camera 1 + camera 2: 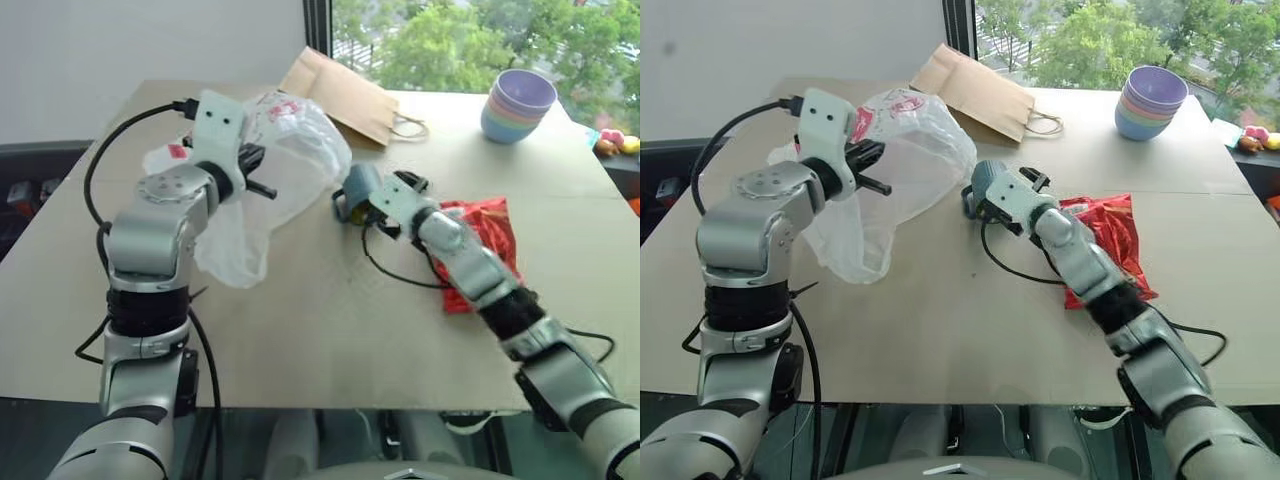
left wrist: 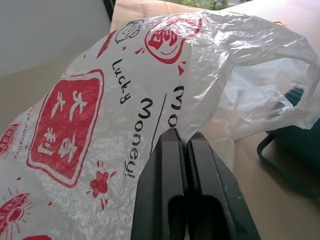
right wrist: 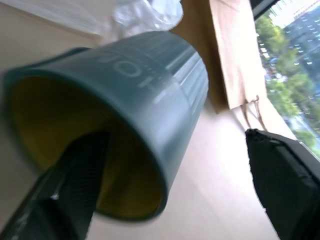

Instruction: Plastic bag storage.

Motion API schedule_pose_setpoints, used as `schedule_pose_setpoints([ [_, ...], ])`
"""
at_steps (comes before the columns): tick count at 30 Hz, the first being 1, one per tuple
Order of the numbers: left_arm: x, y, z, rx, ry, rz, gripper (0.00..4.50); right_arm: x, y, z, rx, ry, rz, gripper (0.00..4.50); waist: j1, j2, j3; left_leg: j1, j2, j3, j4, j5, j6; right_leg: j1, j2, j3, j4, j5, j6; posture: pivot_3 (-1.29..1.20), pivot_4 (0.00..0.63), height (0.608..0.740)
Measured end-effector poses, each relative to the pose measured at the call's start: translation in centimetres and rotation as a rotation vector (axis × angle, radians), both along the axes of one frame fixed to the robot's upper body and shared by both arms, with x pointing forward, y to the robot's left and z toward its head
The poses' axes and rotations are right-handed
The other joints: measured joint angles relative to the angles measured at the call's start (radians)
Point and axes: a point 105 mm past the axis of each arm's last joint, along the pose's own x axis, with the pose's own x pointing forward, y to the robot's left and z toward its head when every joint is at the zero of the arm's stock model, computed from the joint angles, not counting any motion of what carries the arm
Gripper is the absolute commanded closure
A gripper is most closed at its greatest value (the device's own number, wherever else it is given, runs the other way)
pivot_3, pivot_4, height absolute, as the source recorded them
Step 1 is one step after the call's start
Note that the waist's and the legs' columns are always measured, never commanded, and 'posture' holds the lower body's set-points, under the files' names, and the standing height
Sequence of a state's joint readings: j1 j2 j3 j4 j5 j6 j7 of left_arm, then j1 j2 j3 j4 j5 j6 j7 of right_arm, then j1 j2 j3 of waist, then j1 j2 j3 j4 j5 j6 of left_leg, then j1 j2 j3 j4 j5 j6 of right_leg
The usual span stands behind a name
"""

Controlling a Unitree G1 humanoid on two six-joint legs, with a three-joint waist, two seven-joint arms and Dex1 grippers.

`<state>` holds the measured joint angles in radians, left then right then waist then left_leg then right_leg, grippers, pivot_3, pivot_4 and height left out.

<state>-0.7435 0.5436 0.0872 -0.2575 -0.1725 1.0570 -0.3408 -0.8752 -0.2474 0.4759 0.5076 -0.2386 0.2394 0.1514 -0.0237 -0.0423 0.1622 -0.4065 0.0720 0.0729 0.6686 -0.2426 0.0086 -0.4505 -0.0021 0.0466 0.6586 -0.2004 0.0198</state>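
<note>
The plastic bag (image 1: 295, 150) is thin translucent white with red print, and it hangs crumpled above the left half of the table. My left gripper (image 1: 256, 172) is shut on a fold of it, and the wrist view shows the film pinched between the closed fingertips (image 2: 172, 142). A teal mug (image 1: 356, 190) with a yellow inside lies on its side at the table's middle, just right of the bag. My right gripper (image 3: 175, 142) is open at the mug's mouth. One finger (image 3: 75, 175) is inside the mug and the other stands well outside its wall.
A brown paper bag (image 1: 340, 95) lies flat at the back. A stack of pastel bowls (image 1: 518, 105) stands at the back right. A red snack packet (image 1: 488, 232) lies under my right forearm. Small toy fruits (image 1: 612, 140) sit at the right edge.
</note>
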Motion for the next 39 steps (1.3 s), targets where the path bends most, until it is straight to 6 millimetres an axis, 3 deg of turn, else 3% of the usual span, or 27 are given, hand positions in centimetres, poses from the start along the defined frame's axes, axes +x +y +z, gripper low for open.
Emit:
schedule_pose_setpoints([
  [2, -0.3, 0.2, 0.3, 0.011, 0.000, 0.006, 4.50, 0.8, 0.4, 0.3, -0.020, -0.042, 0.007, 2.23, 0.000, 0.000, 0.000, -0.001, 0.000, -0.001, 0.000, 0.000, 0.000, -0.001, 0.000, -0.001, -0.001, 0.000, 0.000, 0.00, 0.150, 0.740],
  [7, -0.7, 0.9, 0.7, -0.037, 0.003, 0.019, 4.50, 0.1, 1.2, 0.5, 0.057, -0.036, 0.094, 4.41, -0.005, 0.000, 0.000, -0.008, 0.000, -0.003, 0.000, 0.000, -0.001, -0.006, -0.001, -0.002, -0.001, 0.000, 0.000, 0.00, 0.150, 0.740],
  [11, -0.7, 0.5, 1.1, -0.102, 0.010, -0.004, 4.50, -1.7, 0.7, 0.0, 0.153, 0.062, 0.159, 4.41, -0.001, 0.000, 0.000, -0.008, 0.000, -0.005, 0.001, 0.000, 0.000, -0.006, 0.000, -0.003, 0.000, 0.000, 0.000, 0.00, 0.150, 0.740],
  [12, -0.8, 0.1, 1.5, -0.129, 0.014, -0.026, 4.50, -2.7, 0.3, 0.0, 0.201, 0.111, 0.195, 4.41, 0.003, 0.000, 0.000, -0.009, -0.001, -0.005, 0.001, 0.000, 0.000, -0.006, 0.000, -0.003, 0.001, 0.000, 0.000, 0.00, 0.150, 0.740],
  [13, -1.2, -1.2, 2.3, -0.183, 0.030, -0.116, 4.50, -5.5, -0.8, -0.1, 0.295, 0.218, 0.257, 4.41, 0.010, 0.000, 0.000, -0.009, -0.001, -0.007, 0.001, 0.000, 0.000, -0.006, 0.000, -0.003, 0.001, 0.000, 0.000, 0.00, 0.150, 0.740],
  [14, -1.3, -1.2, 2.5, -0.192, 0.030, -0.125, 4.50, -5.9, -0.8, 0.0, 0.302, 0.231, 0.270, 4.41, 0.009, 0.000, 0.000, -0.008, -0.001, -0.006, 0.001, 0.000, 0.000, -0.006, 0.000, -0.003, 0.001, 0.000, 0.001, 0.00, 0.150, 0.740],
  [19, -1.9, -3.4, 4.2, -0.271, 0.076, -0.265, 4.50, -10.1, -3.3, 2.7, 0.370, 0.300, 0.302, 4.41, 0.003, 0.001, 0.001, -0.006, -0.001, -0.007, 0.002, 0.000, 0.000, -0.005, 0.002, -0.003, 0.002, 0.000, 0.001, 0.00, 0.150, 0.740],
  [24, -2.2, -4.9, 5.7, -0.293, 0.078, -0.368, 4.50, -11.1, -3.3, 4.2, 0.435, 0.298, 0.280, 4.41, -0.005, 0.001, 0.001, 0.002, -0.001, -0.008, 0.002, 0.000, 0.000, 0.002, 0.003, -0.003, 0.004, -0.003, 0.004, 0.00, 0.150, 0.740],
  [30, -1.8, -5.7, 7.4, -0.323, 0.040, -0.417, 4.50, -10.7, -3.6, 5.0, 0.475, 0.236, 0.217, 4.41, -0.006, 0.001, 0.001, 0.000, -0.001, -0.006, 0.002, 0.000, 0.000, 0.002, 0.001, -0.001, 0.002, -0.002, 0.004, 0.00, 0.150, 0.740],
  [34, -1.5, -5.9, 7.0, -0.305, 0.037, -0.418, 4.50, -10.5, -4.0, 5.3, 0.422, 0.170, 0.196, 4.41, -0.006, 0.001, 0.001, -0.001, -0.001, -0.006, 0.002, 0.000, 0.000, 0.001, 0.001, -0.002, 0.001, -0.001, 0.001, 0.00, 0.150, 0.740],
  [39, -1.1, -5.8, 4.9, -0.275, 0.080, -0.399, 4.50, -10.6, -3.9, 5.0, 0.408, 0.166, 0.196, 4.41, -0.008, 0.001, 0.001, -0.001, -0.001, -0.006, 0.002, 0.000, 0.000, 0.001, 0.001, -0.002, 0.002, -0.001, 0.001, 0.00, 0.150, 0.740],
])
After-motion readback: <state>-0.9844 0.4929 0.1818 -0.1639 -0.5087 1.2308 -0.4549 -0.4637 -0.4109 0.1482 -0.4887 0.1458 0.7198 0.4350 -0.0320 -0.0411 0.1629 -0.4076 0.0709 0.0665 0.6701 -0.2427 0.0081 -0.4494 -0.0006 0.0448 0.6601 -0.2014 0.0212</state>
